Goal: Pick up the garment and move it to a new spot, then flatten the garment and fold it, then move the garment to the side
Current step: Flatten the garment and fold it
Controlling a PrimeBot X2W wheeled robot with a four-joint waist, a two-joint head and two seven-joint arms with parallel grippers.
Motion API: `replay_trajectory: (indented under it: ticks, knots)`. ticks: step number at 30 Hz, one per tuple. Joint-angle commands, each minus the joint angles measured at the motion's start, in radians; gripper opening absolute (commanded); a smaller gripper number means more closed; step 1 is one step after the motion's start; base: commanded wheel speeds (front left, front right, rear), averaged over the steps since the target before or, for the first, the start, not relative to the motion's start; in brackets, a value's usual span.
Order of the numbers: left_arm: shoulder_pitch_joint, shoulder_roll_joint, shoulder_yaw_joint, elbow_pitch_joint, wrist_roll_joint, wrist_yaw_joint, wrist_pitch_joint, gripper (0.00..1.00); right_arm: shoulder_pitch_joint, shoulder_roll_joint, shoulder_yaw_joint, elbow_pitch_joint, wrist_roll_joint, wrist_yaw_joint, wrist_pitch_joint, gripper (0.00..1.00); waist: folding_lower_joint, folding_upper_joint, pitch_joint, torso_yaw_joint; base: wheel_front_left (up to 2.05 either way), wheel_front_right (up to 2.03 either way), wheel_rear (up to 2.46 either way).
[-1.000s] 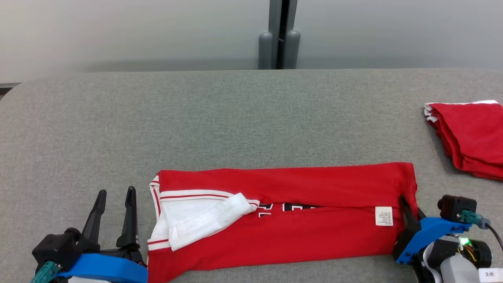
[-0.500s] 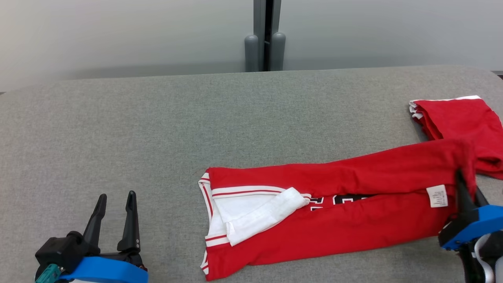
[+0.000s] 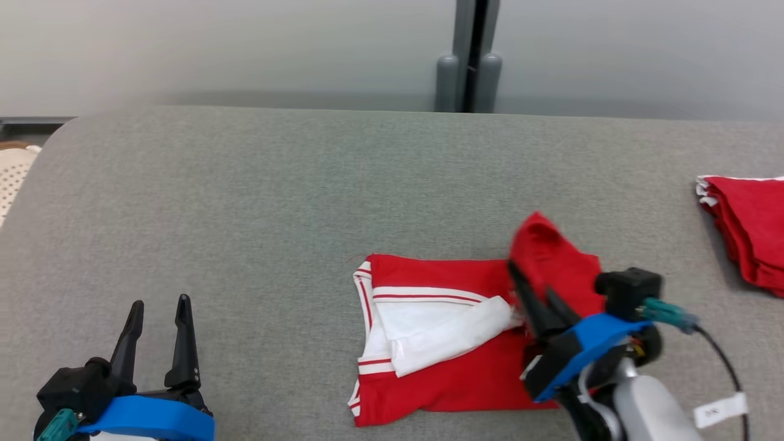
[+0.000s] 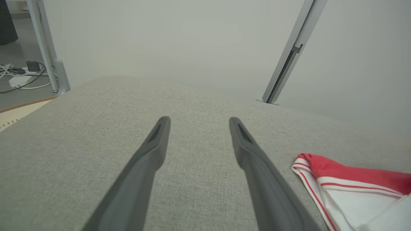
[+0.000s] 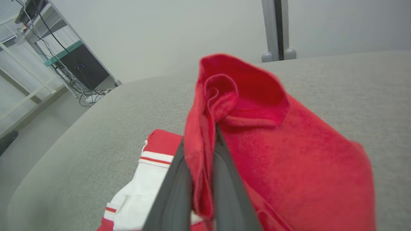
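Note:
The garment (image 3: 453, 367), a red shirt with white collar and red-white trim, lies on the grey table (image 3: 306, 202) right of centre, its collar end to the left. My right gripper (image 3: 531, 293) is shut on the shirt's bottom hem, holding that end lifted and carried toward the collar part. In the right wrist view the red hem (image 5: 244, 106) bunches between and above the two fingers (image 5: 175, 189), with the white collar (image 5: 141, 189) below. My left gripper (image 3: 156, 318) rests open at the lower left, away from the cloth; the left wrist view shows its fingers (image 4: 154, 150) apart and the collar edge (image 4: 324, 186) at right.
A second stack of folded red garments (image 3: 747, 233) lies at the table's right edge. A grey post (image 3: 468, 55) stands behind the table against the wall. A perforated pale object (image 3: 12, 177) sits off the table's left end.
My right gripper has carried the shirt's bottom end up and leftward toward the collar half, so the long strip is now being doubled. The head camera has shifted. The left gripper stays open in place.

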Motion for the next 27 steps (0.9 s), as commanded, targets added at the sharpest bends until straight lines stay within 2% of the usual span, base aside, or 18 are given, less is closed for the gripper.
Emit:
replay_trajectory:
  ticks: [1,4,8,16,18,19,27]
  knots:
    - [-0.006,-0.002,-0.001,0.003,0.006,-0.004,-0.004,1.0,-0.038,0.001,0.083,0.034,0.037,0.0,-0.015,0.0,0.0,0.0,0.005,0.026,0.0,0.0,0.0]
    - [-0.011,-0.009,-0.003,0.004,0.006,-0.006,-0.004,1.0,-0.079,0.0,0.185,0.088,0.068,0.0,-0.021,0.0,0.0,0.0,0.006,0.052,0.0,0.0,0.0]
    - [-0.016,-0.017,-0.005,0.006,0.01,-0.009,-0.004,1.0,-0.114,0.0,0.263,0.137,0.1,0.0,-0.03,0.0,0.0,0.0,0.01,0.077,0.0,0.0,0.0]
    - [-0.021,-0.036,0.002,0.013,0.022,-0.017,-0.004,1.0,-0.191,0.0,0.367,0.276,0.156,0.0,-0.05,0.02,0.0,0.0,0.019,0.104,0.0,0.0,0.0]
    - [-0.023,-0.041,0.004,0.016,0.024,-0.018,-0.004,1.0,-0.204,0.0,0.391,0.303,0.173,0.0,-0.054,0.49,0.0,0.0,0.019,0.105,0.0,0.0,0.0]
    - [-0.024,-0.043,0.005,0.017,0.024,-0.02,-0.004,1.0,-0.212,0.0,0.403,0.313,0.179,0.0,-0.058,1.0,0.0,0.0,0.019,0.104,0.0,0.0,0.0]
    - [-0.033,-0.055,0.0,0.028,0.037,-0.035,-0.004,1.0,-0.264,-0.001,0.487,0.315,0.226,0.0,-0.144,1.0,0.0,0.0,0.018,0.086,0.0,0.0,0.0]
